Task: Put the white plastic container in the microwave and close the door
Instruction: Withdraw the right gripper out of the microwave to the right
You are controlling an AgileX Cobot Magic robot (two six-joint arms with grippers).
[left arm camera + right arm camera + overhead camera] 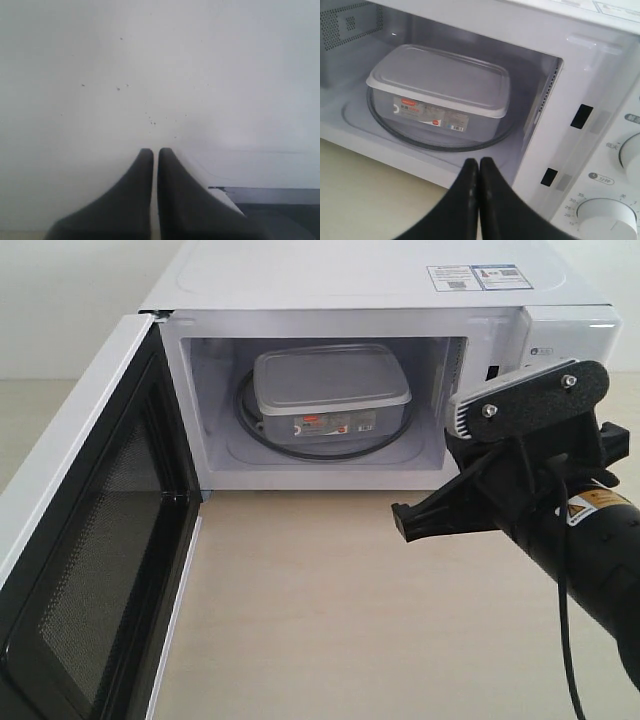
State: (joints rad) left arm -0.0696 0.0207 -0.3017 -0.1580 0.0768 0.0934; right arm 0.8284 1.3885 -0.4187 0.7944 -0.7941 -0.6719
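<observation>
White plastic container point(330, 390) sat inside microwave point(350, 275) | door point(90, 540) stood open | right gripper point(479, 165) pressed together, empty | left gripper point(155, 152) likewise

Ext, R wrist cams both face microwave point(350, 280).

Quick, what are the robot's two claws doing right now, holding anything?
Left gripper: closed, holding nothing.
Right gripper: closed, holding nothing; the white plastic container sits inside the microwave.
</observation>
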